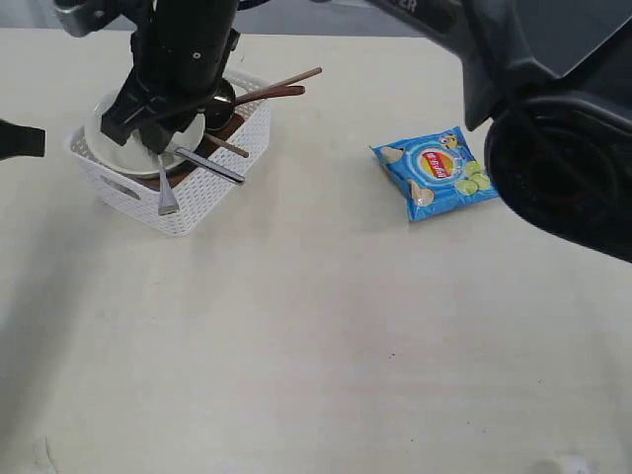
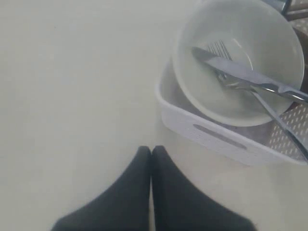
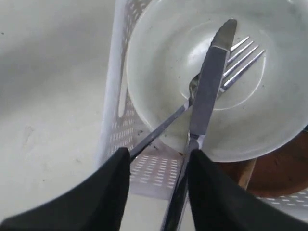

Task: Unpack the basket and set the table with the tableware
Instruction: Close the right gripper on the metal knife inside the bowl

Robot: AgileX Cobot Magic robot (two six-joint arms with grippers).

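By the right wrist view alone, the right gripper (image 3: 159, 155) is shown parted, the steel knife (image 3: 208, 86) passing between its fingers. The knife is laid in the cream round bowl (image 3: 159, 72) within the white perforated plastic basket (image 3: 113, 120). The left gripper (image 2: 151, 151) is seen clenched, empty, nearby.

Inspection of markings: the blue chip bag (image 1: 434, 173) carries a red brand logo on a yellow patch at its centre, but the lettering is too small for me to read. White letters on my dark arm housing (image 1: 434, 20) are cut off at the frame edge and illegible.
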